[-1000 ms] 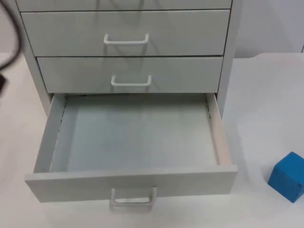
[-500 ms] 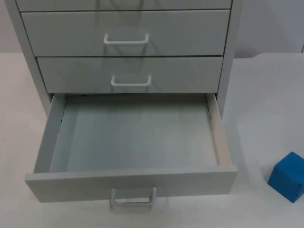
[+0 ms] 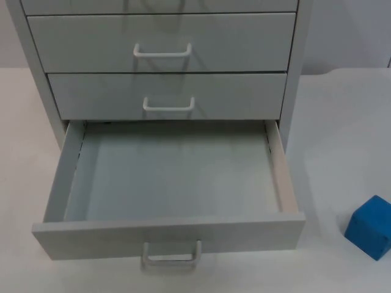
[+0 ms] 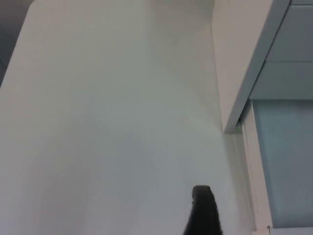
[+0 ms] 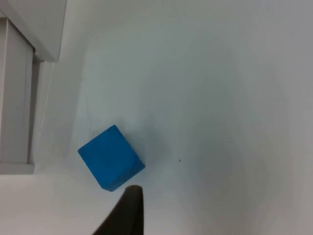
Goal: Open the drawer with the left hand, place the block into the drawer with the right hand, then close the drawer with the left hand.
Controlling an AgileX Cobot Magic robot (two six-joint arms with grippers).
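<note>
The grey cabinet's bottom drawer (image 3: 168, 237) stands pulled out toward me, its inside bare and its white handle (image 3: 171, 253) at the front. A blue block (image 3: 370, 227) rests on the white table to the right of the drawer's front corner. In the right wrist view the block (image 5: 111, 157) lies just ahead of my right gripper (image 5: 127, 210), a little apart from it. My left gripper (image 4: 203, 210) hovers over the table beside the cabinet's left wall (image 4: 239, 58), near the open drawer's side (image 4: 254, 166).
Two shut drawers with white handles (image 3: 168, 105) (image 3: 162, 51) sit above the open one. White table (image 3: 342, 122) stretches to the right of the cabinet and around the block. The pulled-out drawer reaches far toward the table's front.
The left arm's dark shape, seen at the top view's left edge one second ago, has drawn away out of that view. Drawer and block have not moved.
</note>
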